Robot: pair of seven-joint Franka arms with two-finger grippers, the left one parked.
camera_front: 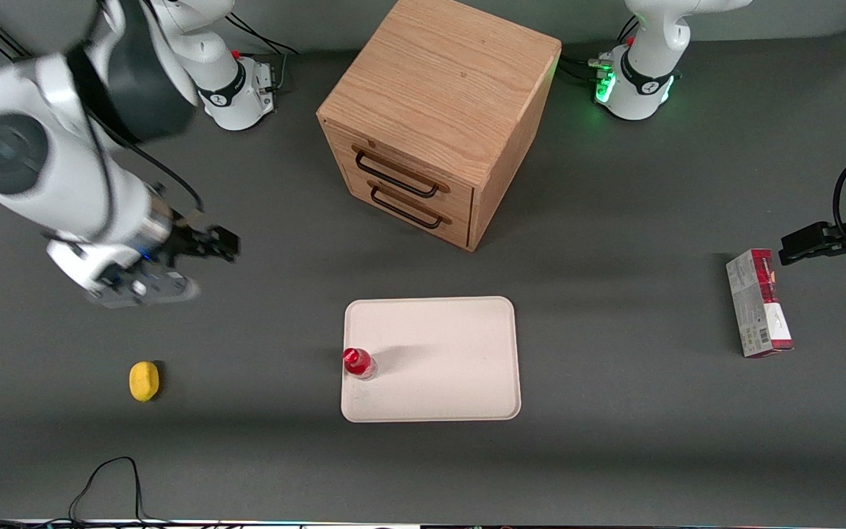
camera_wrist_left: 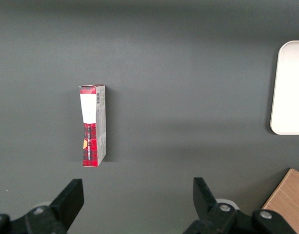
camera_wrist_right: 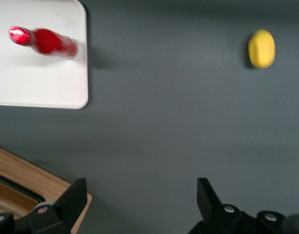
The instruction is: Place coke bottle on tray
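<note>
The small red coke bottle (camera_front: 358,363) stands upright on the cream-white tray (camera_front: 452,367), close to the tray's edge toward the working arm's end of the table. In the right wrist view the coke bottle (camera_wrist_right: 44,41) rests on the tray (camera_wrist_right: 37,87). My right gripper (camera_front: 206,246) hangs open above the bare table, well away from the tray toward the working arm's end and farther from the front camera than the bottle. Nothing sits between its fingers (camera_wrist_right: 71,200), which stand wide apart over the grey surface.
A wooden drawer cabinet (camera_front: 438,117) with two drawers stands farther from the front camera than the tray. A yellow lemon (camera_front: 144,381) lies toward the working arm's end. A red-and-grey carton box (camera_front: 758,303) lies toward the parked arm's end.
</note>
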